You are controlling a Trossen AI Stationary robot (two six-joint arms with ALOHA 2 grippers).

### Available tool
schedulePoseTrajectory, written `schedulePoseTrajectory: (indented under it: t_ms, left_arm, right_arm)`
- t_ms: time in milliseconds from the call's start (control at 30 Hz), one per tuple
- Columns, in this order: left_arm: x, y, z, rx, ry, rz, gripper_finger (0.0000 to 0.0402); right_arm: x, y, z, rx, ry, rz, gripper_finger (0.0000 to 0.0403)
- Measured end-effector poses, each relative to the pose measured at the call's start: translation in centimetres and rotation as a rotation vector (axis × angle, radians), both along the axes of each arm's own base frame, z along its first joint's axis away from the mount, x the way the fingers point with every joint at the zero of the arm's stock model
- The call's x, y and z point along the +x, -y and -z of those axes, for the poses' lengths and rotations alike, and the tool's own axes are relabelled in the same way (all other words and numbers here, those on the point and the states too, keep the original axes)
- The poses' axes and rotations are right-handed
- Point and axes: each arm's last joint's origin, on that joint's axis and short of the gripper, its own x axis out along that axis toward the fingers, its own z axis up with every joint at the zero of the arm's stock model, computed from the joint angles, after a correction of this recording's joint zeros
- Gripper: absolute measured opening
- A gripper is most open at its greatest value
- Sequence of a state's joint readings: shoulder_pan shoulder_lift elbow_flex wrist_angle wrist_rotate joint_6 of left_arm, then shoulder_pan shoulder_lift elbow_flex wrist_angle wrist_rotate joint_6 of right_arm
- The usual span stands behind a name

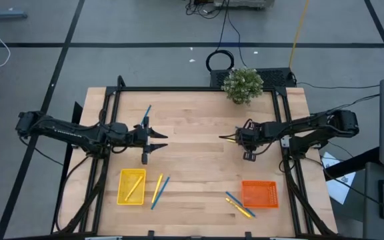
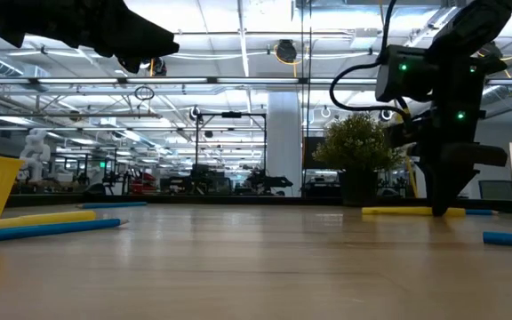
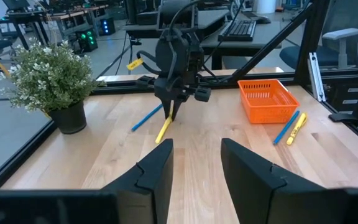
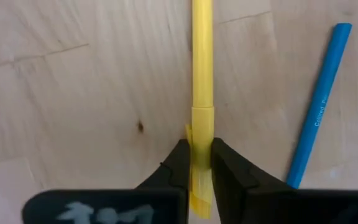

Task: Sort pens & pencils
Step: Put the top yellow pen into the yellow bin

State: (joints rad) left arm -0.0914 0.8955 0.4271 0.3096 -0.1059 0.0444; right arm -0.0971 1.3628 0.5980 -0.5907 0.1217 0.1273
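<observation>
**Right gripper closed on a yellow pen near the plant**

The yellow pen lay flat on the wooden table, just in front of the potted plant, with its long axis running straight away from the right gripper and in line with it. A blue pencil lay just beside it, apart from it and slightly angled to it. In the high view both sticks were almost wholly hidden under the gripper, only a short yellow tip showing on the side away from the arm.

Farther from the plant, a pencil and pen pair lay just beside the yellow basket, which held one yellow stick. Another small cluster of pens and pencils lay touching the edge of the orange basket; how many were there was hard to make out. One more pencil lay across the table from the plant, close to the left arm.

The right gripper's fingers stood narrow, pinching the pen at its clip end, tips down at the table. The left gripper hung above the table well apart from the plant, its jaws parted with nothing between them.
</observation>
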Motion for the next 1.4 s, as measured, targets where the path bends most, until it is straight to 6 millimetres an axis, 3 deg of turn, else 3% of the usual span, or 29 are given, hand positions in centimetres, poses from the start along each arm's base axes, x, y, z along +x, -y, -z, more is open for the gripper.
schedulePoseTrajectory:
  t_ms: [433,600,867,1167,1300,1400]
  left_arm:
    - [0.0,0.0,0.0,-0.005,0.000,0.000,0.0141]
    - [0.0,0.0,0.0,-0.006,0.000,-0.001,0.0141]
    - [0.0,0.0,0.0,-0.008,0.000,-0.001,0.0141]
    - [0.0,0.0,0.0,-0.005,-0.001,0.000,0.0141]
    - [0.0,0.0,0.0,-0.005,0.000,-0.001,0.0141]
    - [0.0,0.0,0.0,-0.005,0.000,-0.001,0.0141]
  right_arm:
    - [0.4,-1.3,-2.7,0.022,0.254,-0.044,0.0026]
    - [1.2,-1.4,-3.4,0.001,0.364,-0.074,0.0002]
    - [3.6,-1.4,-5.1,-0.063,0.652,-0.173,0.0004]
    - [3.6,-0.9,-4.9,-0.029,0.654,-0.054,0.0002]
    - [3.6,0.1,-3.9,-0.053,0.582,0.014,0.0037]
    - [3.4,0.6,-2.7,-0.074,0.476,-0.029,0.0083]
